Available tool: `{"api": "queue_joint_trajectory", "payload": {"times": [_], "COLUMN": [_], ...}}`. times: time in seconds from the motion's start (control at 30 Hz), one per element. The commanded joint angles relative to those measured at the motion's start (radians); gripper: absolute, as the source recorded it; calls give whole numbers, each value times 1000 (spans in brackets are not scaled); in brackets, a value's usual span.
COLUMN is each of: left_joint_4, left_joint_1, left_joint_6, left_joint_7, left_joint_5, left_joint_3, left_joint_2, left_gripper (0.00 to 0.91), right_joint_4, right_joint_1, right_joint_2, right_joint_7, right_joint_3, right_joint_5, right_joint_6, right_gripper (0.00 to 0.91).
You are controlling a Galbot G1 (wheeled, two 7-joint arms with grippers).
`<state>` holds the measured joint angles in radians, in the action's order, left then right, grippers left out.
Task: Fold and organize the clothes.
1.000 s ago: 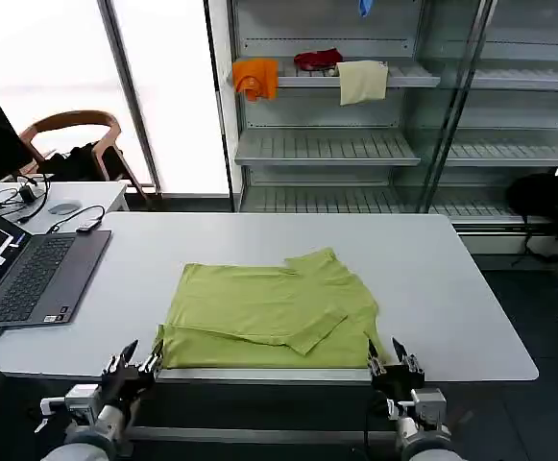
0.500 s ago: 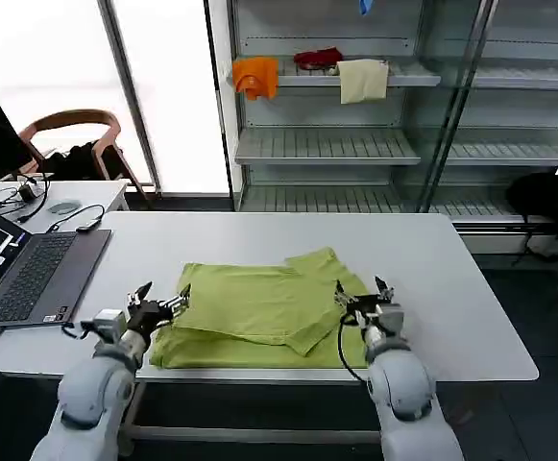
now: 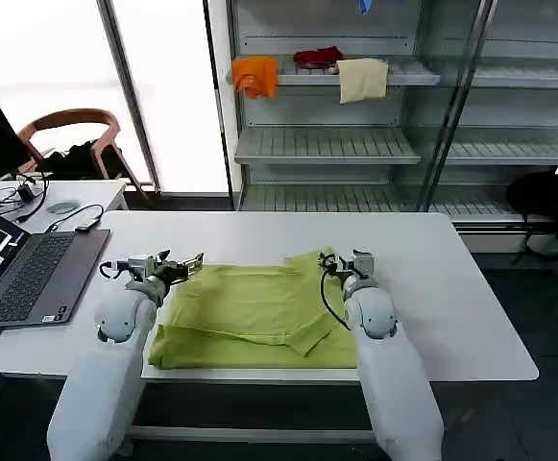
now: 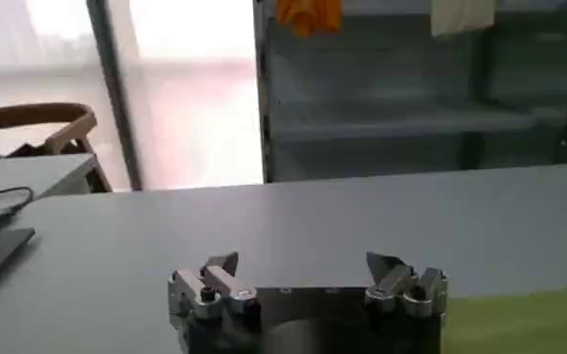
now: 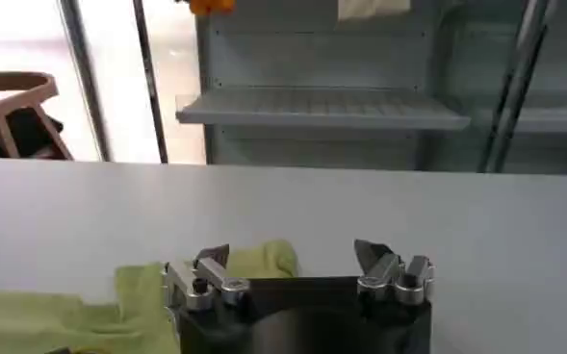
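The clothes, one lime yellow-green T-shirt (image 3: 259, 312), lie partly folded on the white table (image 3: 451, 288), with a sleeve lapped over the middle. My left gripper (image 3: 178, 262) hovers open at the shirt's far left corner, and in its wrist view (image 4: 302, 265) bare table lies ahead with green fabric (image 4: 519, 322) beside it. My right gripper (image 3: 341, 261) is open over the shirt's far right corner, where a fold of the shirt (image 5: 259, 260) shows between its fingers (image 5: 214, 258). Neither gripper holds anything.
An open laptop (image 3: 29, 279) sits at the table's left end, with cables and a side table (image 3: 58, 202) behind it. A wooden chair (image 3: 77, 130) stands farther back. The shelving (image 3: 327, 144) behind holds orange (image 3: 255, 77), red (image 3: 317, 59) and cream (image 3: 362, 81) cloths.
Both arms have moved from the table's front edge and reached forward across the shirt to its far corners. The shirt's near edge has not shifted.
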<state>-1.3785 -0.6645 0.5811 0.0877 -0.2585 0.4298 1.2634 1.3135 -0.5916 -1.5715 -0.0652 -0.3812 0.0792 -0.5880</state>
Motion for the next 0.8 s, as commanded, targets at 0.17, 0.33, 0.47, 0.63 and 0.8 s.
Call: {"api": "queue_joint_trajectory", "payload": {"times": [0.17, 0.33, 0.47, 0.63, 0.8], "left_joint_4": [88, 40, 17, 7, 0], "left_joint_1": [37, -12, -36, -47, -52], "left_joint_6": [2, 2, 2, 2, 2], "left_joint_7": [28, 33, 34, 34, 42], "left_joint_5": [10, 12, 11, 6, -4], "left_joint_3": [-17, -19, -21, -7, 1], "left_joint_2": [-11, -15, -17, -11, -13], "left_gripper": [907, 907, 907, 907, 867], "right_joint_4": [-133, -143, -152, -157, -162], "right_joint_1": [87, 84, 83, 85, 90], "right_joint_2": [-9, -10, -14, -15, -20], "right_joint_7": [11, 15, 16, 16, 17], "right_joint_3": [-2, -4, -6, -3, 0], "right_joint_5": [-29, -40, -48, -52, -56], "right_joint_6": [1, 1, 2, 2, 2], "right_gripper": [907, 907, 907, 907, 897]}}
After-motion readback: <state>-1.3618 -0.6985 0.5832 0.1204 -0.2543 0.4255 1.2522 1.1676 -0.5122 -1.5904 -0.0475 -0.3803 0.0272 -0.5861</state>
